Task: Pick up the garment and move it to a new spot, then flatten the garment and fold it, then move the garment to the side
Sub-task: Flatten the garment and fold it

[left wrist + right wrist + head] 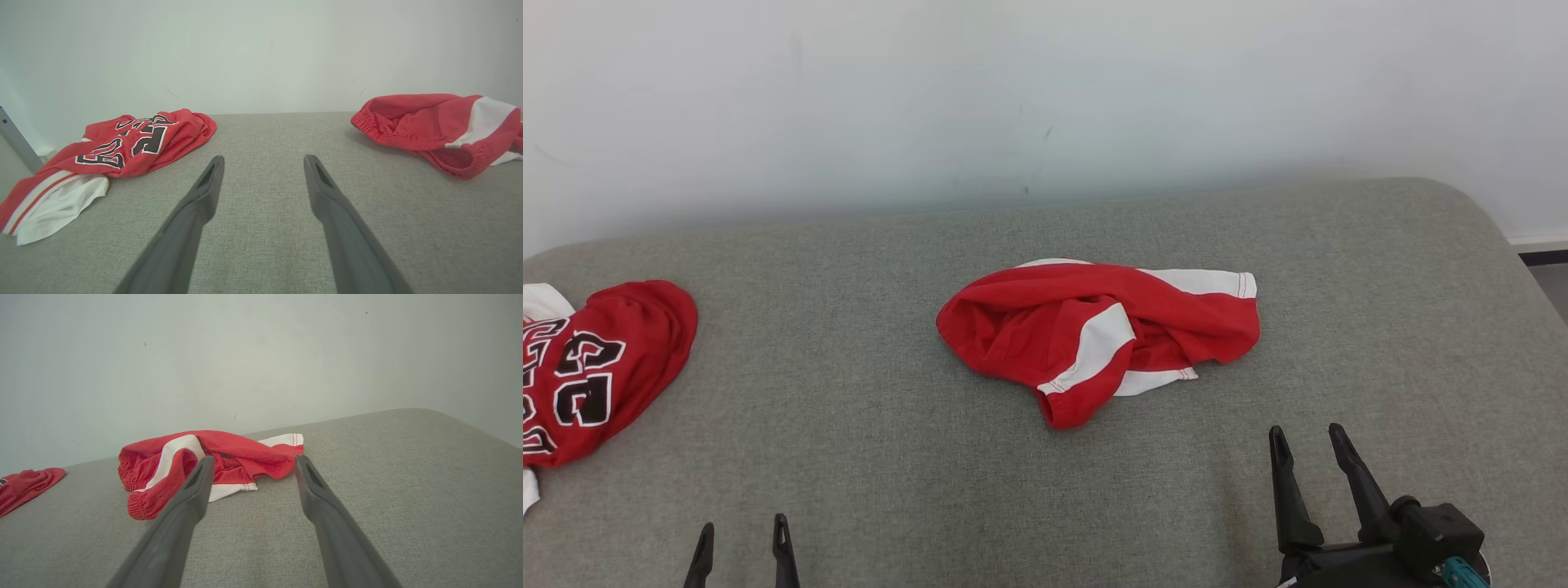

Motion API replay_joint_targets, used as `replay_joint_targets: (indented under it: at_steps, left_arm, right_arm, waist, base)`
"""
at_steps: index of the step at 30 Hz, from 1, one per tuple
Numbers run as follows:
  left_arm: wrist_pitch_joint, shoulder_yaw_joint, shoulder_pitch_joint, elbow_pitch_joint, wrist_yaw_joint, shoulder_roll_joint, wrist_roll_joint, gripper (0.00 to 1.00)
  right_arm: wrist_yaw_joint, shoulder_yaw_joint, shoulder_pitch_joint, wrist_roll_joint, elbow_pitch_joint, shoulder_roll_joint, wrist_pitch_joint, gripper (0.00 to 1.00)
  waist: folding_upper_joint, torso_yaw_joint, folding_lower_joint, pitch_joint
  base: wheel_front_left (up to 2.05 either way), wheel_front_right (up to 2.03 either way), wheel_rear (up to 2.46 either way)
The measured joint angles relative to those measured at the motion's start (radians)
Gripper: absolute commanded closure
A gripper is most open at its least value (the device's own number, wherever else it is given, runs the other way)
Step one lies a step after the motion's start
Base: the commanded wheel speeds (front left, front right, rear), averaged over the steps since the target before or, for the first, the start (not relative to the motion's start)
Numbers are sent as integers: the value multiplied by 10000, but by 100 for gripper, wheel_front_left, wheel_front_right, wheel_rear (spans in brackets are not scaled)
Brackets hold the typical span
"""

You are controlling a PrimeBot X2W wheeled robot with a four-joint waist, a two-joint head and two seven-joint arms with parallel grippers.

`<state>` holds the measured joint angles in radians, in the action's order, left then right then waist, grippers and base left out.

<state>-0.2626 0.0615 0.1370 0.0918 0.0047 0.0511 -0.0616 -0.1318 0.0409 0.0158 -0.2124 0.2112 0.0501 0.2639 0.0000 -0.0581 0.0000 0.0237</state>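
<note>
The garment (pixel 1094 331) is a crumpled pair of red shorts with white side stripes, lying in the middle of the grey surface. It also lies at the right of the left wrist view (pixel 439 126) and ahead of the right fingers (pixel 229 457). My right gripper (pixel 1311 441) stands open near the front right, short of the garment and touching nothing. Open and empty too, my left gripper (pixel 742 535) sits at the front left edge, well apart from the garment (pixel 263 163). In the right wrist view the right gripper (pixel 251 463) is empty, with the shorts showing further ahead between its fingertips.
A second red garment (pixel 596 367) with black-and-white lettering lies bunched at the far left (pixel 118 153) (pixel 24 484). The grey padded surface (pixel 849 425) ends at a white wall (pixel 1013 98) behind, and its right edge curves off toward the floor (pixel 1547 273).
</note>
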Motion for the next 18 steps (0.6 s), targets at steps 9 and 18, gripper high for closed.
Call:
replay_joint_targets:
  at_steps: [9, 18]
  left_arm:
    - [0, -635, -688, 560, -531, -19, -769, 0]
    - [0, -1503, -2613, 1942, -1197, -8, -1145, 0]
  right_arm:
    - [0, 19, 0, -2, 12, 2, 0, 0]
    - [0, 408, 356, -184, 25, 0, 0, 0]
  waist:
    - [0, 89, 0, 53]
    - [0, -284, 0, 331]
  base:
    - [0, 0, 0]
    - [0, 0, 0]
